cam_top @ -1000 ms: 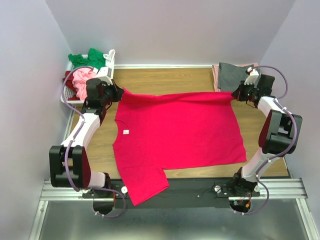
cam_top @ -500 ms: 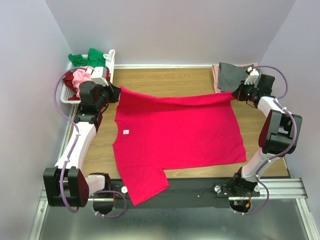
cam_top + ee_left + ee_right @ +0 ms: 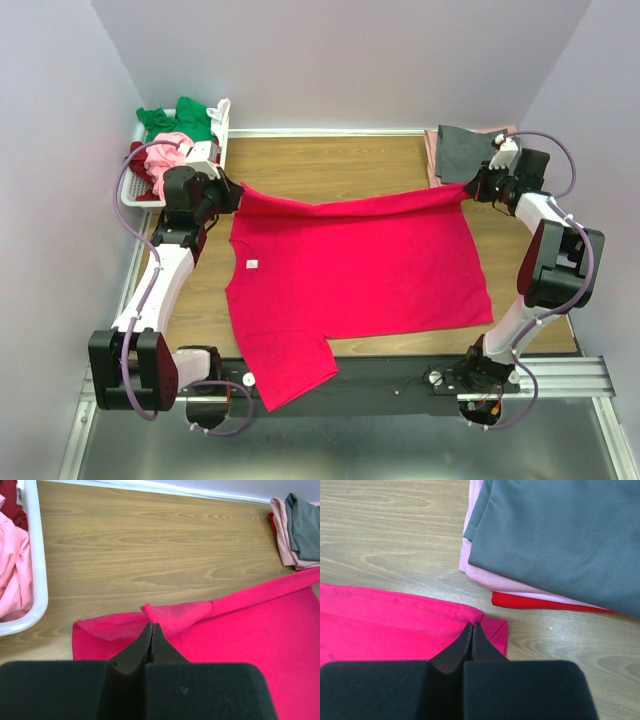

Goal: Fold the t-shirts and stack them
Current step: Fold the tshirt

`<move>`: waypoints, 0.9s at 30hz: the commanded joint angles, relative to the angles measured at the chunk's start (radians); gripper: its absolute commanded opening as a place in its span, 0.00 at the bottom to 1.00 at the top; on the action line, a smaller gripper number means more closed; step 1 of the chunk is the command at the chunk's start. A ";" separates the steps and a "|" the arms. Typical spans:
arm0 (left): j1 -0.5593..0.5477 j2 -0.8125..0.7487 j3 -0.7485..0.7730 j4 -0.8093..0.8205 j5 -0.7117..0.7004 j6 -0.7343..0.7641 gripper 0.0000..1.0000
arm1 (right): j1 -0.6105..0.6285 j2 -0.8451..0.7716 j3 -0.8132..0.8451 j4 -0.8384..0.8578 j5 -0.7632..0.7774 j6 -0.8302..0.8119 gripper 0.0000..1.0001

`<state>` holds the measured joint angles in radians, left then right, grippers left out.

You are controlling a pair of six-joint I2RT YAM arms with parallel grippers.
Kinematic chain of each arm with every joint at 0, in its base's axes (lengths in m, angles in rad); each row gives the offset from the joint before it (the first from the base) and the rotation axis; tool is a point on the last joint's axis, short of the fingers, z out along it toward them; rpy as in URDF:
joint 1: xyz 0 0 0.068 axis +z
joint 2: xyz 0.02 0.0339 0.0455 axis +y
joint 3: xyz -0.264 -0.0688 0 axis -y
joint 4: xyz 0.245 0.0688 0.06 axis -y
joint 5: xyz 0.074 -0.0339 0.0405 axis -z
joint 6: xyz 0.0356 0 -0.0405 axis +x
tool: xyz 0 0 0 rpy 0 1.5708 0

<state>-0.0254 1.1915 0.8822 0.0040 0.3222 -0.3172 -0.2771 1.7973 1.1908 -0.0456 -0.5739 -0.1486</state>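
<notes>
While you pinch its far corners, the pink t-shirt (image 3: 360, 260) lies spread on the table (image 3: 330, 165).
Your left gripper (image 3: 151, 626) and right gripper (image 3: 471, 626) squeeze the cloth tight, so the far edge can lift evenly.

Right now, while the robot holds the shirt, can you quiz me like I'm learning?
1. True or false: the left gripper and the right gripper are both shut on the crimson-pink t-shirt.
2. Which colour tops the folded stack by the right gripper? A green, B grey, C maroon.
3. Fill in: the light pink t-shirt lies in the white ____.
Key: 1 true. 2 B, the grey t-shirt. 3 basket.
</notes>
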 commanded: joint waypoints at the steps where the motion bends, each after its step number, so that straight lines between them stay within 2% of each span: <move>1: 0.008 0.013 0.001 -0.025 -0.021 0.020 0.00 | -0.013 -0.019 0.000 0.029 -0.014 0.001 0.01; 18: 0.008 0.011 -0.061 -0.056 -0.008 -0.003 0.00 | -0.062 -0.030 -0.066 0.024 -0.127 -0.043 0.00; 27: 0.008 0.011 -0.083 -0.062 -0.009 -0.002 0.00 | -0.073 -0.013 -0.074 0.013 -0.115 -0.065 0.00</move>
<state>-0.0254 1.2037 0.8104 -0.0513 0.3218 -0.3153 -0.3355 1.7802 1.1336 -0.0452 -0.6716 -0.1875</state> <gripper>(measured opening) 0.004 0.006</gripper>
